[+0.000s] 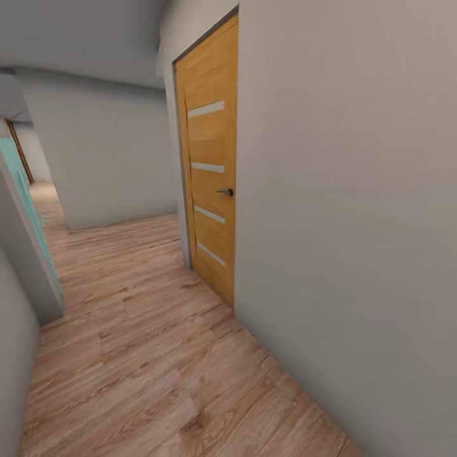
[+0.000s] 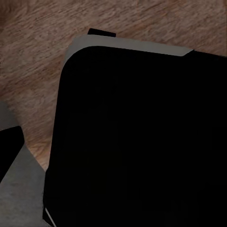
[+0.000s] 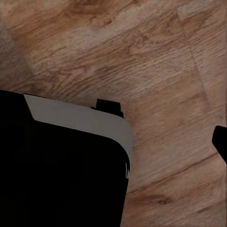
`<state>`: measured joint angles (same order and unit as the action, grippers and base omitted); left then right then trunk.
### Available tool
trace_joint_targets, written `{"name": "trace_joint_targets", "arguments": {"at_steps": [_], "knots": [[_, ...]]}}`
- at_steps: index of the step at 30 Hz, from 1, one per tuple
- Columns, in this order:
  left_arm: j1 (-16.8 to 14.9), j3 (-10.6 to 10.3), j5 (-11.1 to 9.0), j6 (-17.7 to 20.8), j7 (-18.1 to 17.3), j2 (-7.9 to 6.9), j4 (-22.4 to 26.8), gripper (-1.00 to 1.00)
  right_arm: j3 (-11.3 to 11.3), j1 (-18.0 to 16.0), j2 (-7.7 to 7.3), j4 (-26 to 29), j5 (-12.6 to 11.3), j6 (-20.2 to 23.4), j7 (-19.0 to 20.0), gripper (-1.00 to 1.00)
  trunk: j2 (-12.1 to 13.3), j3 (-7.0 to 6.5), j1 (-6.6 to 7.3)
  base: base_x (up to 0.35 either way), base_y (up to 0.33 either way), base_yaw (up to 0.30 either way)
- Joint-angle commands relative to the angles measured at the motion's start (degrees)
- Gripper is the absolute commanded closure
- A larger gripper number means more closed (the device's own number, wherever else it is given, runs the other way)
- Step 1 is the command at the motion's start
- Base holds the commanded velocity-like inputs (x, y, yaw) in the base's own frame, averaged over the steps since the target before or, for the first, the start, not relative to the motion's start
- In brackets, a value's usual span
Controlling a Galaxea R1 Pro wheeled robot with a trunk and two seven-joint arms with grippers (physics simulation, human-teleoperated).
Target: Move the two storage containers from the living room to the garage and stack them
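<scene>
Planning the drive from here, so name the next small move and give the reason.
Probably roll forward a little along the wood plank floor, keeping off the white wall at the right, until the orange-wood door is alongside. It stands shut, its dark handle facing the hallway, and no container shows here. Both wrist cameras look down at planks past a black body part.

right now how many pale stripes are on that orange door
4, stacked down the door: one near the top, one just above the handle, one below it, one lowest.
</scene>
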<state>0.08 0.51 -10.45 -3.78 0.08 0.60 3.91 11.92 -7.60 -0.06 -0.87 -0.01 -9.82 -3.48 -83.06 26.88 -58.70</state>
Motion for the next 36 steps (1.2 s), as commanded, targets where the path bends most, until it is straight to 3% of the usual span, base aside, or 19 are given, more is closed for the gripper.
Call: {"name": "trace_joint_targets", "arguments": {"at_steps": [1,36], "knots": [[0.0,0.0,-0.3,-0.1,0.0,0.01,0.0,-1.00,0.4,-0.1,0.00,-0.1,0.0,-0.2,-0.2,-1.00,0.0,0.05,-0.03,0.320,0.000,0.281],[0.0,0.0,-0.4,-0.1,0.0,0.01,0.0,-1.00,0.3,-0.1,-0.03,-0.1,0.1,-0.3,-0.2,-1.00,0.0,0.05,-0.03,0.303,0.000,0.280]]}}
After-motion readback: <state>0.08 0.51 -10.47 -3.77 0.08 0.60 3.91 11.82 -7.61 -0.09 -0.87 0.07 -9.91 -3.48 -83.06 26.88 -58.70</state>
